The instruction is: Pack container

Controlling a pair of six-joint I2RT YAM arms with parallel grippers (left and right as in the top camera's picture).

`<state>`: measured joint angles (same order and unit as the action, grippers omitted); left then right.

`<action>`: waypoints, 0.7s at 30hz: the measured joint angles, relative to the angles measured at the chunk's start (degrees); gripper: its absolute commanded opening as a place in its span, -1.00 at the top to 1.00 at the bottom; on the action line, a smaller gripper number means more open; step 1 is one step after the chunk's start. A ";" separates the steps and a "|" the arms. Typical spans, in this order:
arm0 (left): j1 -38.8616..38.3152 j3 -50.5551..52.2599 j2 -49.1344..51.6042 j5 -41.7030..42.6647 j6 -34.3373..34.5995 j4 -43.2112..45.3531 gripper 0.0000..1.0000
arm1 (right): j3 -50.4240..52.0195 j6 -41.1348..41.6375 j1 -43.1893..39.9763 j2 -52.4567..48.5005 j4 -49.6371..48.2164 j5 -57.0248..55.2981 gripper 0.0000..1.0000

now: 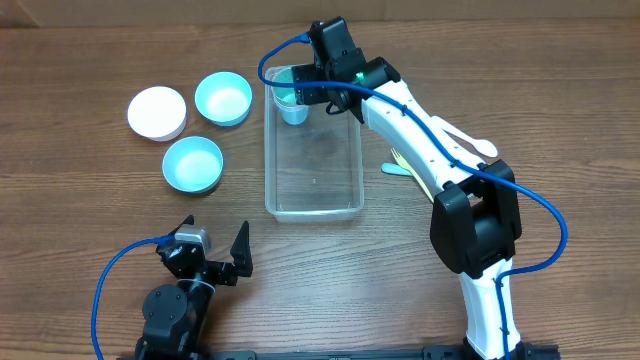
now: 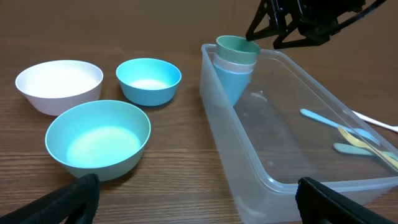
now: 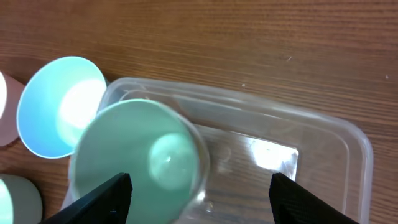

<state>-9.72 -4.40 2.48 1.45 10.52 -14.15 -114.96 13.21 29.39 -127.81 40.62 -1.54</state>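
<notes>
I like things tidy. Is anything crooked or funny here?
The stacked cups in the far corner of the container look tipped, leaning on its wall rather than standing flat. Nothing looks spilled or broken.

**No readable markings**

No lettering, label, brand mark, number or sign can be read in any of the three views. The clear container (image 1: 315, 180), the light-blue bowls (image 1: 192, 164) and the stacked cups (image 2: 235, 56) show only plain surfaces, as far as the pictures resolve them.
</notes>
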 measured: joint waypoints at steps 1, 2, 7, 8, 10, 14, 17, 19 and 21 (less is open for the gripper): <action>0.00 -0.02 0.00 -0.02 0.00 -0.02 -1.00 | -0.98 0.00 0.00 0.00 0.98 0.00 -0.48; 0.00 -0.02 0.00 0.00 0.00 -0.02 -1.00 | -2.36 0.02 0.00 0.00 2.27 0.02 -0.54; 0.00 0.00 0.00 -0.02 0.00 -0.02 -1.00 | -10.16 -0.02 -0.59 1.73 15.67 0.00 -0.79; 0.00 -0.02 0.00 0.00 -0.02 -0.02 -1.00 | -10.49 0.02 -1.05 3.52 20.20 0.02 -0.80; 0.00 -0.02 0.00 0.00 -0.02 -0.02 -1.00 | -10.73 0.02 -2.16 7.67 26.34 0.04 -0.81; 0.00 -0.02 0.00 -0.02 0.00 -0.02 -1.00 | -11.63 -0.02 -3.50 18.80 37.22 -1.49 -0.82; 0.00 -0.02 0.00 0.00 0.00 -0.02 -1.00 | -12.13 0.02 -2.62 22.69 43.19 -2.62 -0.83; 0.00 -0.02 0.00 0.00 0.00 -0.02 -1.00 | -12.13 0.09 -0.57 24.06 47.76 -4.90 -0.83; 0.00 -0.02 0.00 -0.02 0.00 0.00 -1.00 | -11.34 0.09 1.40 25.55 49.22 -6.49 -0.85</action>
<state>-9.72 -4.43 2.48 1.43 10.52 -14.15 -126.30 13.30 30.79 -102.26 89.84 -8.03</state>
